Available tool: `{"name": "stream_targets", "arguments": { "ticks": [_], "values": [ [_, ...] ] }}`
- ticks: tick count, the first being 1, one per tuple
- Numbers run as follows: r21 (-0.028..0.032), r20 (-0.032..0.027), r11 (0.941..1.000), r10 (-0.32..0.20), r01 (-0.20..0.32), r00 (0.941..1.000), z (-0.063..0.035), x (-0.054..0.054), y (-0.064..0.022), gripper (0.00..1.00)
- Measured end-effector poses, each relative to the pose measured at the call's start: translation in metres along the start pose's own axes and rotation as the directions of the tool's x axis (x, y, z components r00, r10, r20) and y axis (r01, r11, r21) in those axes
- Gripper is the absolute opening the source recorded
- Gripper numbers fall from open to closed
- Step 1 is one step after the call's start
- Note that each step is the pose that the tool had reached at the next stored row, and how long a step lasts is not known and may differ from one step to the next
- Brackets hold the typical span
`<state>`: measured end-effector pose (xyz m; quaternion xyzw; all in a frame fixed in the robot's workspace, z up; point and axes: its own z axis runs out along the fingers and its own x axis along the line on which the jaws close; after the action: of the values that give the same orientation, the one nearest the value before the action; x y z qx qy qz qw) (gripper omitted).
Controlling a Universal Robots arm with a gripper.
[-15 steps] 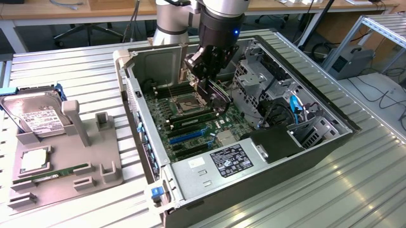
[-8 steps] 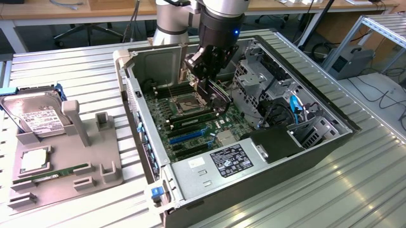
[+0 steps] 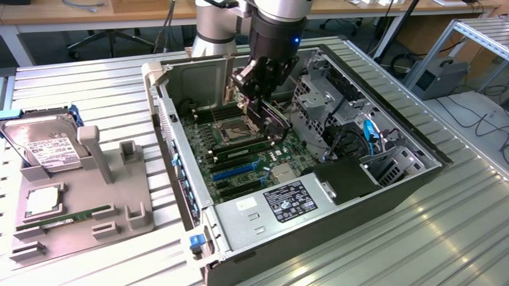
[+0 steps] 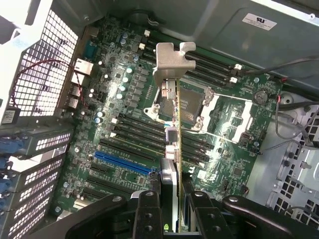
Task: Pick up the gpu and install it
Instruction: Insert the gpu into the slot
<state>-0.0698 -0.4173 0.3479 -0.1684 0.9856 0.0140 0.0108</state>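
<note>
My gripper [image 3: 258,89] hangs inside the open computer case [image 3: 171,113], above the motherboard [image 3: 238,149]. It is shut on the gpu [image 3: 270,116], a thin dark card held on edge. In the wrist view the gpu [image 4: 177,114] shows edge-on between my two black fingers [image 4: 148,209], and its silvery bracket sticks out at the far end. The card hovers over the CPU socket [image 4: 192,107] and the black slots, apart from the board. The blue slot [image 4: 122,162] lies beside it, nearer the case's perforated rear wall.
A grey fixture tray [image 3: 80,208] at the exterior view's left holds a hard drive [image 3: 47,146], a silver chip [image 3: 40,202] and a green memory stick [image 3: 75,215]. Inside the case, the drive cage [image 3: 318,98], loose cables [image 3: 370,134] and power supply [image 3: 278,205] crowd the board's sides.
</note>
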Motion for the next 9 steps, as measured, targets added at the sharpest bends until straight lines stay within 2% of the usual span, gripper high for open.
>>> {"name": "stream_targets", "arguments": {
  "ticks": [9],
  "values": [
    [-0.0007, -0.0006, 0.9997, -0.025, 0.025, 0.9997, 0.0001, 0.0000, 0.0000, 0.27]
  ]
}}
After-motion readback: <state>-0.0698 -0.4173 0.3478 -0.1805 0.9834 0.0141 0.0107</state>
